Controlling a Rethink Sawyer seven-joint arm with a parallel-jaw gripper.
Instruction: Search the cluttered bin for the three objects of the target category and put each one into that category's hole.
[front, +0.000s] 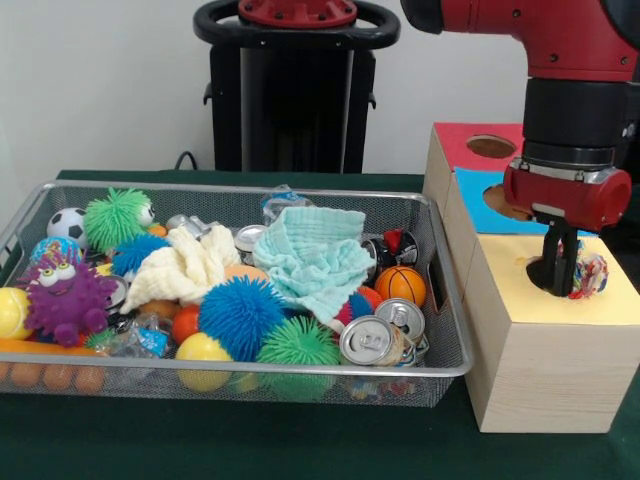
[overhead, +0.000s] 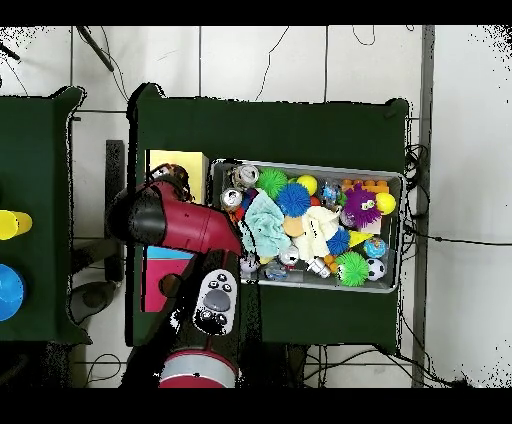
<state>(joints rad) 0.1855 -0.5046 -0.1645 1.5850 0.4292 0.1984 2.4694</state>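
1. Hanging just beside the yellow hole (front: 540, 272) is a small multicoloured ball (front: 589, 274), and the hand (front: 558, 268) is clenched on it from above, right over the yellow top of the wooden box (front: 545, 370).
2. My reading: this is the drop-off step, with one target object carried out of the bin and about to go in.
3. The ball looks a little to one side of the hole, so the next move seems to call for a small shift to centre it, then letting go so it falls through.
4. Behind the yellow section sit a blue hole (front: 505, 205) and a red hole (front: 490, 146), both well apart from the ball; neither is the one being aimed at.
5. The wire bin (front: 440, 370) stands beside the box on the green table (front: 250, 440), still heaped with spiky balls, cans, a pale green cloth (front: 315, 255), a small basketball (front: 400, 285) and a purple monster toy (front: 65, 300).
6. Seen from overhead, the red arm (overhead: 175, 222) reaches across the box's yellow end, hiding the hole.
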